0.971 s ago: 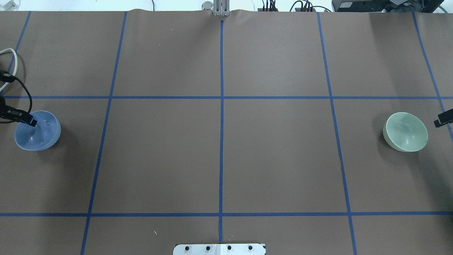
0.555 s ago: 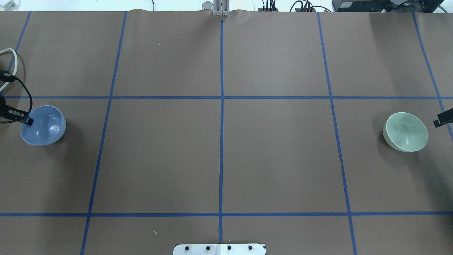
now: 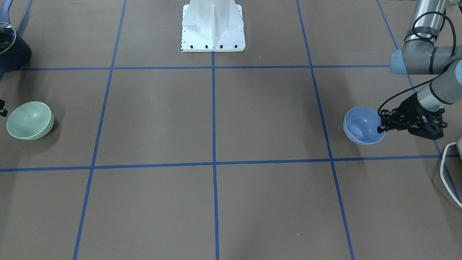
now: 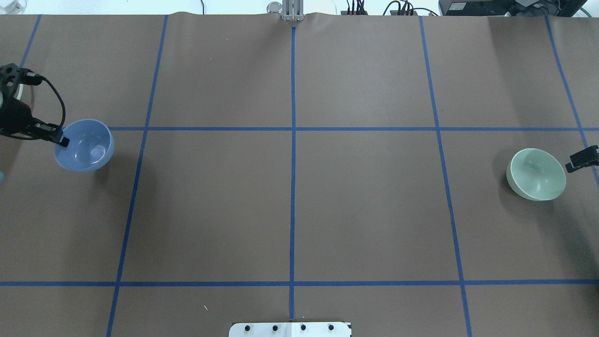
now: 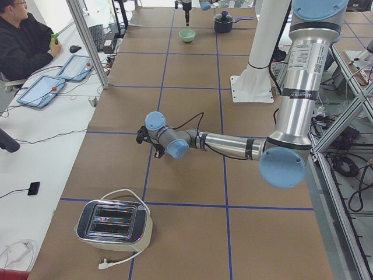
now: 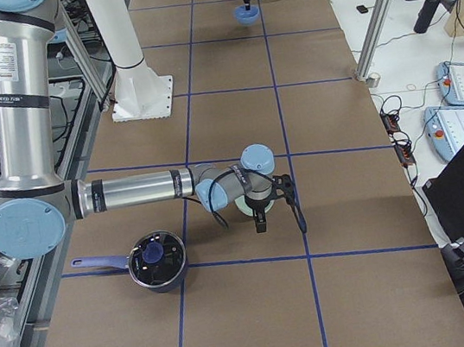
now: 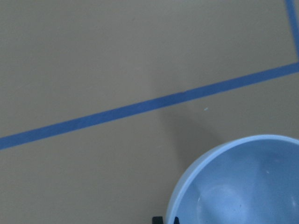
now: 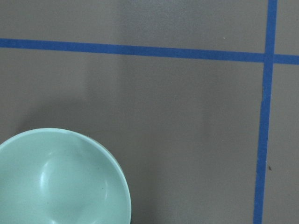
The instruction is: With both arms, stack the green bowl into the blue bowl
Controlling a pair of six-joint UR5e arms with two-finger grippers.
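The small glossy periwinkle-blue bowl [image 4: 86, 146] sat at the 9 o'clock end of the brown paper-covered table with its blue tape grid [image 4: 365, 206], close to that edge. The left gripper [image 4: 61, 139] pinched its rim at the bowl's 9 o'clock side. The small glossy mint-green bowl [image 4: 536, 174] stood at the 3 o'clock end, well apart from the blue one, with several grid squares of paper between them. The right gripper [image 4: 578, 160] hung just beside its rim at 2 o'clock; whether its fingers were spread or closed I could not tell.

The left wrist view showed black fingertips [image 7: 157, 220] straddling the blue rim, and I could not tell from any view if that bowl was off the paper. The exterior left view showed a silver toaster with a white cord [image 5: 113, 221] near the left arm. The exterior right view showed a dark saucepan with a blue handle [image 6: 154, 262] on the pedestal side of the green bowl. The white base pedestal [image 3: 213, 25] stood at 12 o'clock in the front-facing view
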